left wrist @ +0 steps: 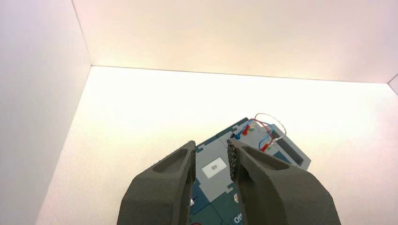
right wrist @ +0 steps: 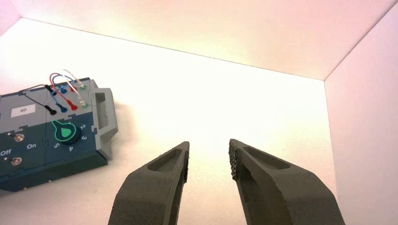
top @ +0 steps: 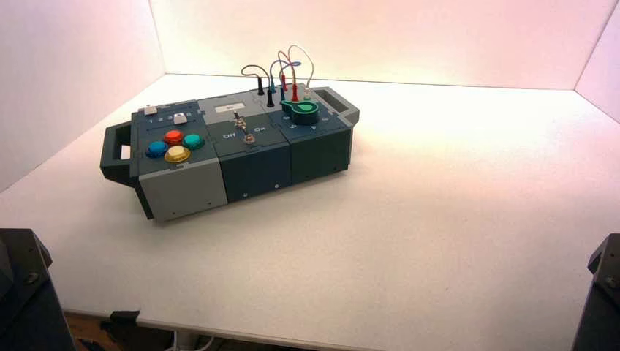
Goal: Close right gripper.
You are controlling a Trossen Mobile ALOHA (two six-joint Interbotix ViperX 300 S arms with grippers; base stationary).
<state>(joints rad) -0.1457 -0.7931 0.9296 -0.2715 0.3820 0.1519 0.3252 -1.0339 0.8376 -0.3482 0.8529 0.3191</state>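
Observation:
My right gripper [right wrist: 209, 157] is open and empty, held over bare white table to the right of the box [right wrist: 51, 136]. Its arm shows only as a dark edge at the lower right of the high view [top: 601, 292]. My left gripper [left wrist: 211, 157] is open and empty, in front of the box; its arm is parked at the lower left of the high view [top: 25, 292]. The box [top: 234, 146] stands turned on the table, left of centre.
The box bears four coloured buttons [top: 174, 145], two toggle switches by "Off" and "On" [top: 248, 137], a green knob [top: 301, 110] and looped wires with plugs [top: 281, 77]. White walls enclose the table at the left, back and right. The table's front edge [top: 292, 333] is near.

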